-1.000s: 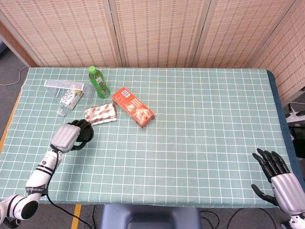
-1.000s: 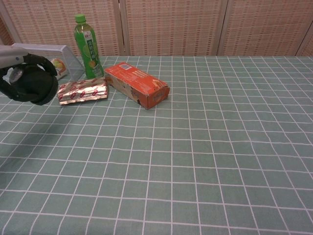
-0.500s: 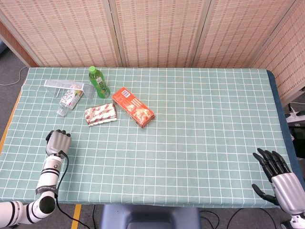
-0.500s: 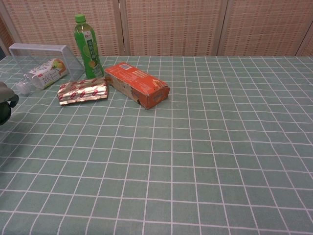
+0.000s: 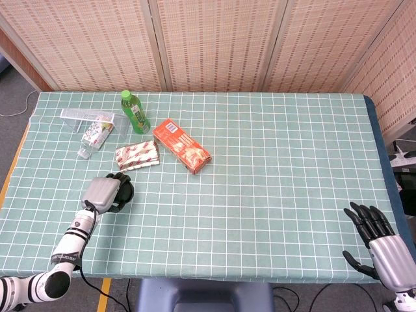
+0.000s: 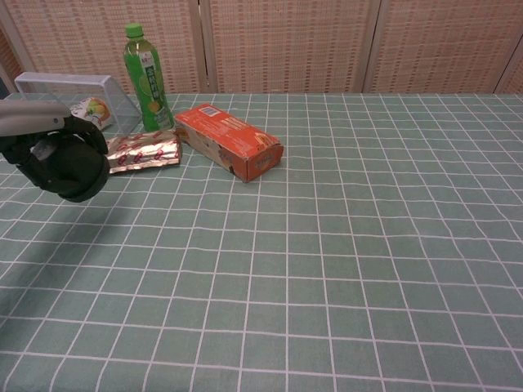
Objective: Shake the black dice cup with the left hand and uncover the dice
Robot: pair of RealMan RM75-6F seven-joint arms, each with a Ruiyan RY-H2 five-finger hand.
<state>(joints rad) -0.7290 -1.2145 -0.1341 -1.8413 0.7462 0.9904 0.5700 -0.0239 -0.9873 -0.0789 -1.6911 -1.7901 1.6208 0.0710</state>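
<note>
green bottle (image 5: 134, 111), orange box (image 5: 182, 145), foil packet (image 5: 137, 155), clear container (image 5: 87, 117)

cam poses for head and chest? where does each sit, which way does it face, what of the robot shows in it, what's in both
Head view: high above the near edge, looking down on the whole table; shows the left hand gripping the black dice cup, and the right hand.
Chest view: low at the near edge, looking across to the screen; left hand only.
Shared: cup, green bottle, orange box.
</note>
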